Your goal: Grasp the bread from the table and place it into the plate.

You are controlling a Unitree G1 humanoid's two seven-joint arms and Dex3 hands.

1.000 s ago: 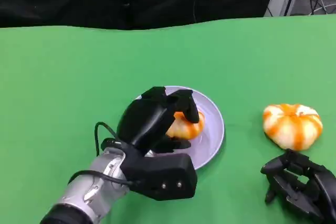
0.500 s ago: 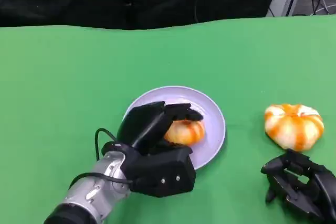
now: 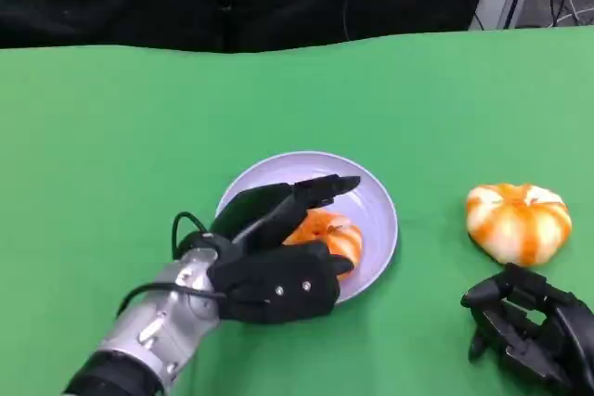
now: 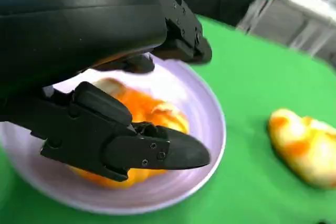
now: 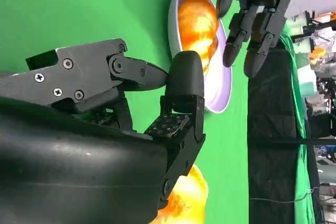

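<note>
From above, the left hand [image 3: 278,261] covers part of the bread [image 3: 327,236] on the plate [image 3: 376,206]; the right hand [image 3: 529,331] is cut off at the corner.

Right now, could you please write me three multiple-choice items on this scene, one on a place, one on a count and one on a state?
1. Where does the bread under the left hand lie?
A. on the plate
B. on the bare cloth
C. in the right hand

2. How many breads show?
A. one
B. two
C. three

3. How is the left hand?
A. closed tight on the bread
B. open, fingers spread over it
C. flat on the cloth

Answers:
1 A: the bread sits inside the plate.
2 B: one on the plate, a second bread on the cloth near the right hand.
3 B: the left wrist view shows its fingers apart above the bread.
</note>
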